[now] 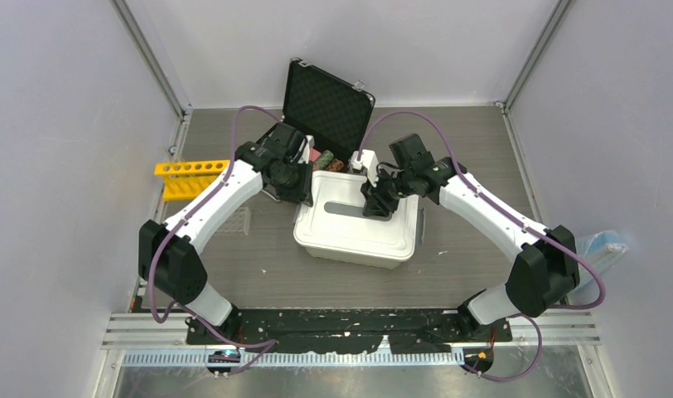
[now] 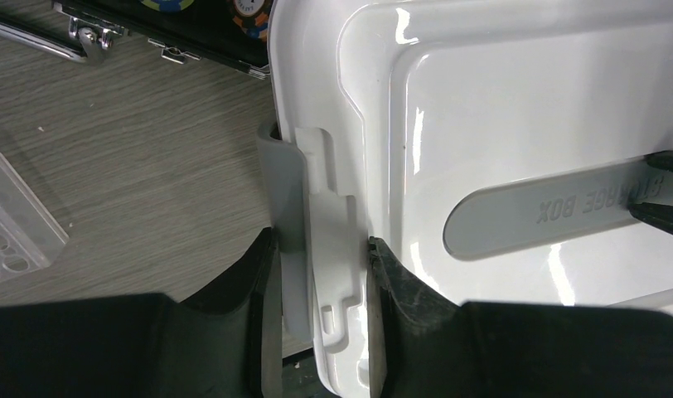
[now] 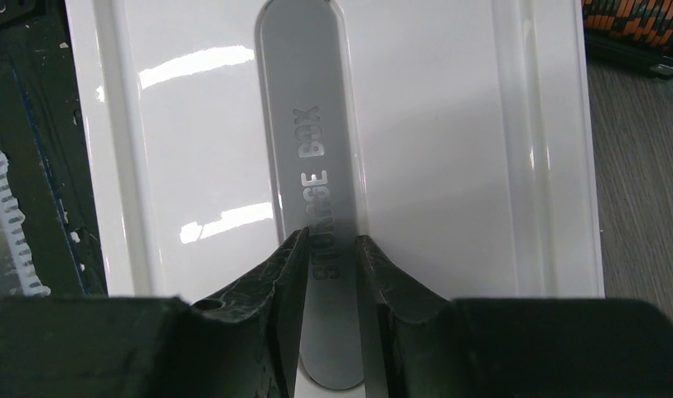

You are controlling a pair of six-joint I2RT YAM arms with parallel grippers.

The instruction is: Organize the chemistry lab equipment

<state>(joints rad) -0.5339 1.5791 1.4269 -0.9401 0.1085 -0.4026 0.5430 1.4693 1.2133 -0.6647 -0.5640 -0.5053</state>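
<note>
Grey wood-grain desk (image 1: 259,274), walled in white, is where the lab equipment is found. The yellow tube rack (image 1: 188,177) is set at the left edge and the clear tube rack (image 2: 10,220) nearer the centre, both outside the closed white storage box (image 1: 350,236) in the middle. Its side latch (image 2: 285,182) is pinched by the narrowed left end effector (image 2: 320,249). The grey lid handle (image 3: 304,99) is touched by the right end effector (image 3: 330,240), presumably so the lid can be released and lifted. Behind, a black case (image 1: 326,104) is propped open.
</note>
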